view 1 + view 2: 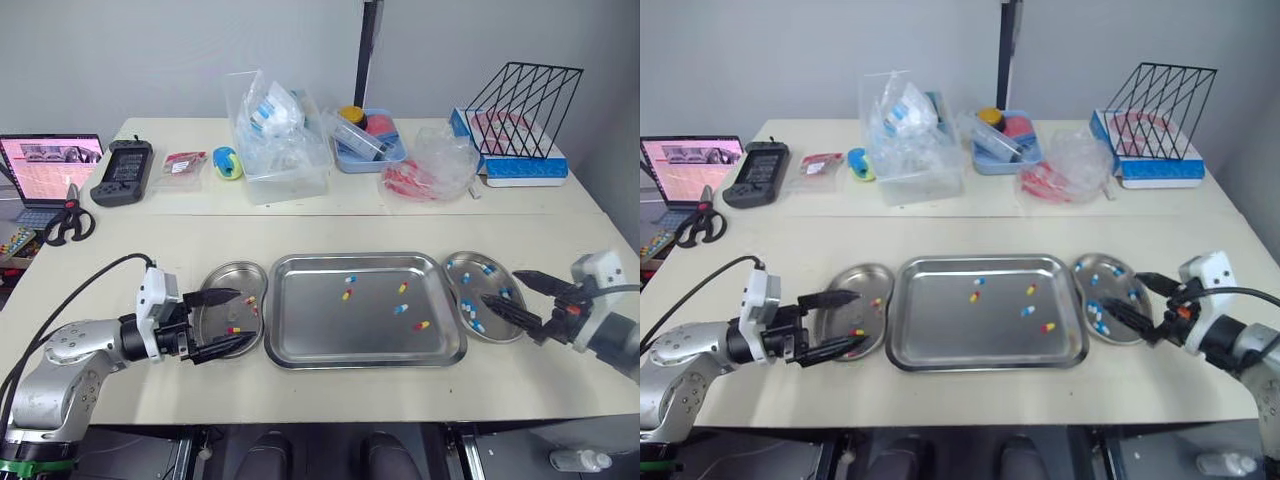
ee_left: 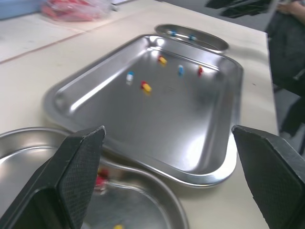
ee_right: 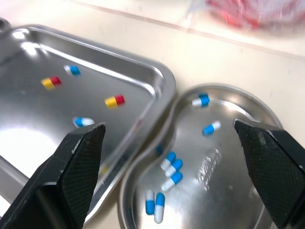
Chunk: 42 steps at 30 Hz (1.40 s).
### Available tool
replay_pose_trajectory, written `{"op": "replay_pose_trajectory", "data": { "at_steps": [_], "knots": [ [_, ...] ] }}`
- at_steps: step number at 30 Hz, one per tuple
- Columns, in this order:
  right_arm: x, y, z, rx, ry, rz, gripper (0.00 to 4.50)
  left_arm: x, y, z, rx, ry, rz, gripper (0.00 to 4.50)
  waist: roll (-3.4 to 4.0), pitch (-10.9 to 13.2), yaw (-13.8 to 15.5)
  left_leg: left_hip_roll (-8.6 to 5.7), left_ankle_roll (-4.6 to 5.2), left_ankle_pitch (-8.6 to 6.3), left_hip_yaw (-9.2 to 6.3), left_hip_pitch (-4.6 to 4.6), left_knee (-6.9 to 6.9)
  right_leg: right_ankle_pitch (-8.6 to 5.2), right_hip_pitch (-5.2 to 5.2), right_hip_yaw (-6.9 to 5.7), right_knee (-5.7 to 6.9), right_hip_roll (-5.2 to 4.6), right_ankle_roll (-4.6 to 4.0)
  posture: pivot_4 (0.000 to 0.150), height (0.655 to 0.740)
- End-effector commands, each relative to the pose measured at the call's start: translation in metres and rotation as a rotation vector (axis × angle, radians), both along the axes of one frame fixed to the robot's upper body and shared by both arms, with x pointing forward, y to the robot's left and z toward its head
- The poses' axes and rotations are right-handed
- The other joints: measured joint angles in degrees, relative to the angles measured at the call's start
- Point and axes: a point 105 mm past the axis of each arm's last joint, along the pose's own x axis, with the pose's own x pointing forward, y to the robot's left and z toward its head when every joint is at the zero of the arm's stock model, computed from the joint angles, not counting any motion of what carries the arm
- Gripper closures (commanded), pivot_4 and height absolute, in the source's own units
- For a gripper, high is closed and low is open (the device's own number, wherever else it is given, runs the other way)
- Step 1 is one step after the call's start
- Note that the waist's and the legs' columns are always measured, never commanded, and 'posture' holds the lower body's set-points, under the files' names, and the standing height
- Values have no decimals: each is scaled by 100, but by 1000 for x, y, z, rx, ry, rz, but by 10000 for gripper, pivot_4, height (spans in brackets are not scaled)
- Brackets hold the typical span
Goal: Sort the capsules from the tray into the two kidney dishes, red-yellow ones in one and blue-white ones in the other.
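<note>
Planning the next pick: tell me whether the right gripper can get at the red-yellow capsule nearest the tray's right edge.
Probably yes. The right gripper is open over the right kidney dish, beside the tray. The red-yellow capsule lies alone near that side, only the tray's low rim between.

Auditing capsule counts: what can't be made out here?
Left kidney dish: eye views, jaws of left gripper cover part; left wrist view blurs, crops it.
Right kidney dish: eye views, right gripper overlaps its near side; right wrist view crops it.
Laptop: eye views, cut by left edge.
</note>
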Motion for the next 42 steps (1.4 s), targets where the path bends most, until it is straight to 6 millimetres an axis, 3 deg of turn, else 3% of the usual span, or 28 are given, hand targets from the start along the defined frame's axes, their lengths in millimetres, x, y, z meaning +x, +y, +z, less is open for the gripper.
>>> {"op": "replay_pose_trajectory", "data": {
  "at_steps": [1, 8, 16, 31, 42],
  "knots": [
    [-18, -17, 21, 12, -148, -63, 160, 7, 36, 19, -18, -67, 181, 0, 0, 0, 2, 0, 0, 0, 0, 1, -1, 0, 0, 0, 0, 0, 0, 1500, 7275],
    [-49, -45, -1, 74, -111, -201, 160, 1, 100, 12, 19, -68, 465, 0, 1, 0, -23, 2, 0, 0, 2, 12, -9, 0, 4, 4, -1, 1, 0, 1500, 7275],
    [-54, -66, -17, 25, -76, -259, 160, -11, 152, 0, 50, -66, 660, 0, 1, 0, -15, 0, 0, 0, 6, 19, -9, 0, 12, 5, -2, -1, 0, 1500, 7275],
    [-46, -66, -20, 21, -69, -233, 160, -13, 148, -2, 52, -54, 631, 0, 1, 0, -20, 2, 0, 0, 5, 19, -9, 0, 11, 5, -1, -2, 0, 1500, 7275],
    [-41, -59, -15, 21, -74, -207, 160, -8, 133, 0, 45, -53, 586, 0, 1, -1, -20, 2, 0, 0, 4, 18, -9, 0, 11, 5, -1, -2, 0, 1500, 7275]
  ]
}}
